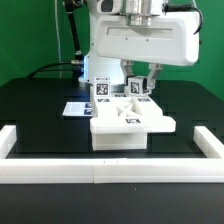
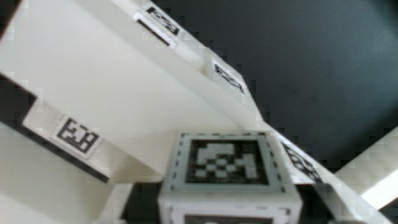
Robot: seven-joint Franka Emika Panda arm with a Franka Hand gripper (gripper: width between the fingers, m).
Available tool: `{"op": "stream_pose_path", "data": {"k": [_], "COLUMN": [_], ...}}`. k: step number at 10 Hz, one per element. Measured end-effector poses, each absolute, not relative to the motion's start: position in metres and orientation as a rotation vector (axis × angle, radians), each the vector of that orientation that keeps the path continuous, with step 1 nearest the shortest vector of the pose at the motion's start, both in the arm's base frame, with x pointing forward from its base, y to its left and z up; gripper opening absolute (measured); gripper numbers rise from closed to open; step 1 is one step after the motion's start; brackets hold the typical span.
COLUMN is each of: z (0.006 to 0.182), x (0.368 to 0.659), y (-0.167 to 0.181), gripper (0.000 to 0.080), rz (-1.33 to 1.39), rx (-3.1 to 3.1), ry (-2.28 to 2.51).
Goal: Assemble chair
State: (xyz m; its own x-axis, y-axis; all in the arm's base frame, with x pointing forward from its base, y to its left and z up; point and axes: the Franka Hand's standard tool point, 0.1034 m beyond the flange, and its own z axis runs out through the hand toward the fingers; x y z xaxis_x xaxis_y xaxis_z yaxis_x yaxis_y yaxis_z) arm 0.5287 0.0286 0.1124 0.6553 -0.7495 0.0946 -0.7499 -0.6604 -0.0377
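A white chair assembly [image 1: 132, 125] sits in the lower centre of the exterior frame, on the black worktop [image 1: 40, 115] just behind the white rail [image 1: 100, 172] that borders its front edge. It reads as a broad flat slab with raised ribs on top, so some joining looks done, though how many parts are already seated cannot be told at this size. Two small upright pieces carrying marker tags stand at the assembly's rear edge: one tagged post [image 1: 101, 91] left of centre and another tagged post [image 1: 137, 86] just right of it. A flat marker board [image 1: 76, 107] lies on the worktop at the assembly's left rear. No loose parts show elsewhere on the worktop, so what is left of the chair cannot be counted from here; the task looks partway through at best.

The tool [image 1: 138, 75] hangs from the arm in the upper centre of the frame, directly above the right-hand post and apparently around its top. In the wrist view a tagged block [image 2: 228, 165] fills the lower centre, close under the camera, with long white panels [image 2: 107, 70] running diagonally behind it. The fingers themselves clamp the post.
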Motion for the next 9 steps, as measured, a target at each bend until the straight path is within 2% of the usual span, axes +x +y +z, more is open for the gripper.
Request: {"op": "stream_pose_path", "data": {"k": [9], "z": [0.1119], "x": [0.5287], "y": [0.0315], "gripper": [0.0287], "rz": [0.145], "rx": [2.406], "ry": [-2.075]}}
